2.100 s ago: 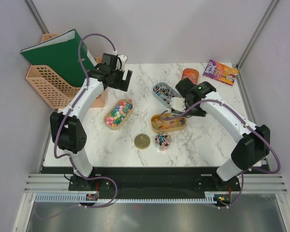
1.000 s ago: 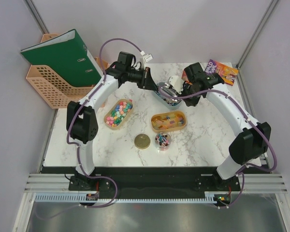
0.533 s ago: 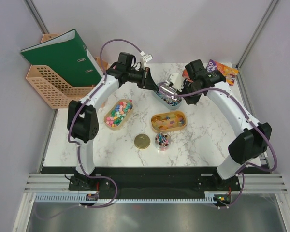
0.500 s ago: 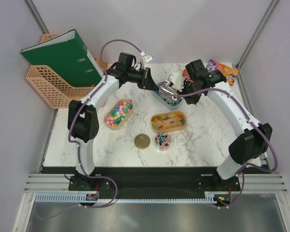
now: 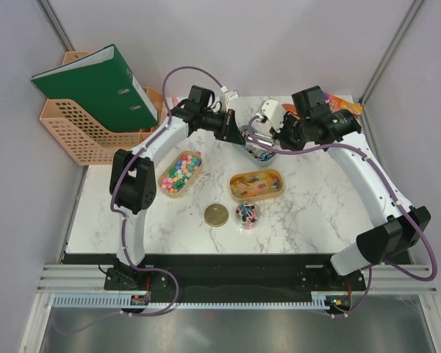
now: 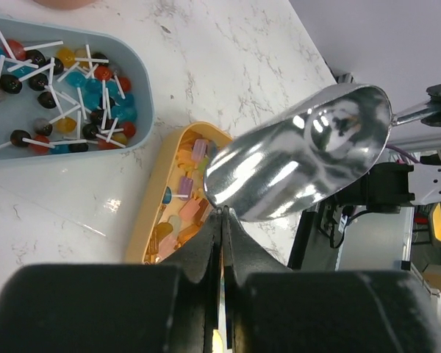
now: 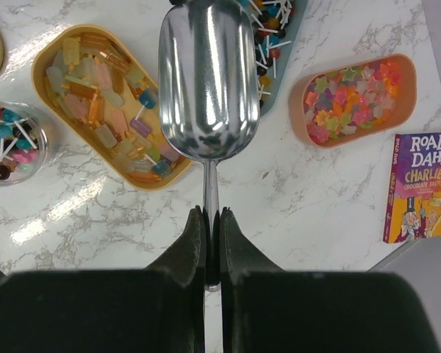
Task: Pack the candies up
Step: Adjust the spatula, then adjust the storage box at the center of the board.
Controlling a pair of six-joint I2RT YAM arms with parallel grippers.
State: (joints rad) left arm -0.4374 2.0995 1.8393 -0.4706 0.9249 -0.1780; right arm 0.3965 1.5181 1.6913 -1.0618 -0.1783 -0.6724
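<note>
Gently now: small, loose and quick to scatter

Your right claw (image 7: 211,212) is clamped shut on the thin handle of the silver scoop (image 7: 208,81), whose bowl is empty and held up over the table (image 5: 316,213). Your left claw (image 6: 222,215) is pressed to a slit with its tips at the scoop's rim; whether it actually nips that rim cannot be told. The candies (image 5: 180,171) lie heaped in a tan oval tray (image 5: 164,184), well apart from both claws, back toward the base side of the left one. They look hard, light and tiny, so fingers would likely pinch one and scatter the rest. Better to take them by the bowlful. Slide the scoop's lip in low under the heap, lift level, and expect strays to roll on the marble.
</note>
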